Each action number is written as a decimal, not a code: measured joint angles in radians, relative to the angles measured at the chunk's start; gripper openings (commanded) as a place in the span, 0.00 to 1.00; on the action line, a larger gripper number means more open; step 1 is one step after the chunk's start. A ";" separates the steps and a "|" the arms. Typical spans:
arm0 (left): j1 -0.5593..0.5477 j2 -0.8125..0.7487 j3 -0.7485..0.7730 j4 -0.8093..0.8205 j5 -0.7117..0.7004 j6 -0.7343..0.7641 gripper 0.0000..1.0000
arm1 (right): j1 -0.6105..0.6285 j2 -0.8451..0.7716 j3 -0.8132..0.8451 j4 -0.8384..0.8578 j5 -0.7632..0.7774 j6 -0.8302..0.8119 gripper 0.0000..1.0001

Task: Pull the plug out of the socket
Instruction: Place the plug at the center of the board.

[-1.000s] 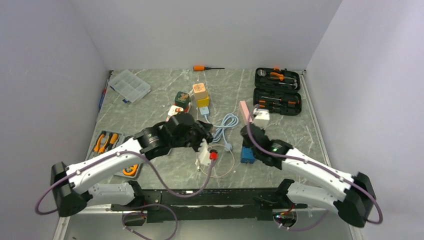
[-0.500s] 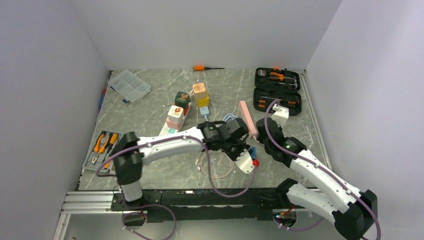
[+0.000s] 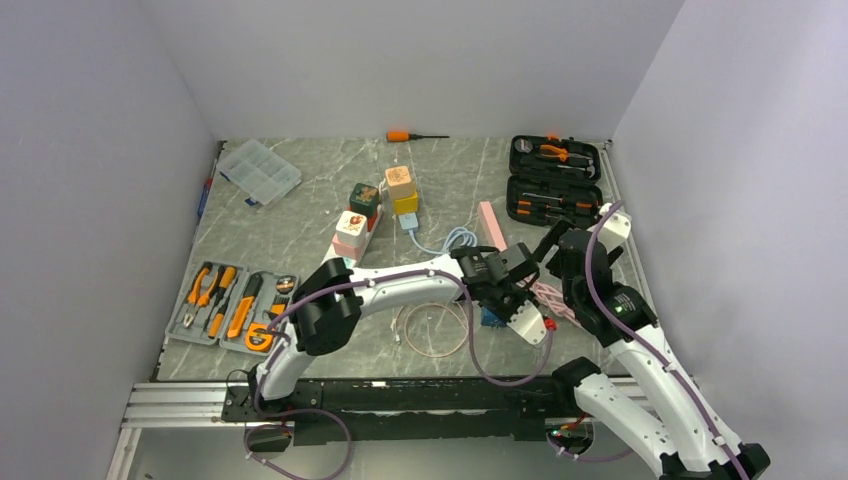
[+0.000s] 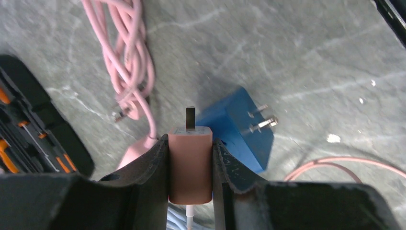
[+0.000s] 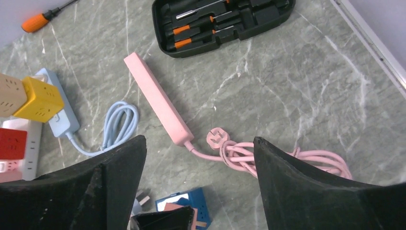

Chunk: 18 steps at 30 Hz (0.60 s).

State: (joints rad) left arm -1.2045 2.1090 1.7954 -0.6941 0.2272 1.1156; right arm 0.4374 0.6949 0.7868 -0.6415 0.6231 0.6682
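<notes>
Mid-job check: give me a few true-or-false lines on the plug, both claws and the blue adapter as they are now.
1. The left claw grips the small pink plug. True.
2. That plug is seated in a socket. False: its prong is bare, away from the long pink power strip.
3. The right claw is shut on a cable. False: it is open and empty.
4. The blue cube adapter lies on the grey marbled table, prongs exposed. True.

There is one pink power strip (image 3: 492, 225), one light-blue power strip (image 5: 57, 117) and one white power strip (image 5: 31, 163). There are six cube adapters (image 3: 400, 182), one pink plug (image 4: 190, 163), one blue adapter (image 4: 237, 127), one screwdriver (image 3: 410, 135), one clear box (image 3: 259, 170), one open tool case (image 3: 555, 180) and one plier tray (image 3: 215, 310).
</notes>
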 measured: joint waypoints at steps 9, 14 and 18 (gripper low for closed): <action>-0.034 0.164 0.242 0.026 -0.004 -0.011 0.20 | -0.030 -0.022 0.050 -0.062 0.070 -0.048 1.00; -0.043 0.204 0.283 0.041 -0.014 -0.013 0.64 | -0.040 -0.029 0.056 -0.113 0.119 -0.064 1.00; -0.047 0.205 0.256 0.080 -0.026 -0.021 0.98 | -0.039 -0.031 0.058 -0.144 0.118 -0.071 1.00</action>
State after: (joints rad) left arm -1.2510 2.3142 2.0514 -0.6144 0.2008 1.0950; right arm 0.3981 0.6636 0.8448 -0.7853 0.7410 0.5968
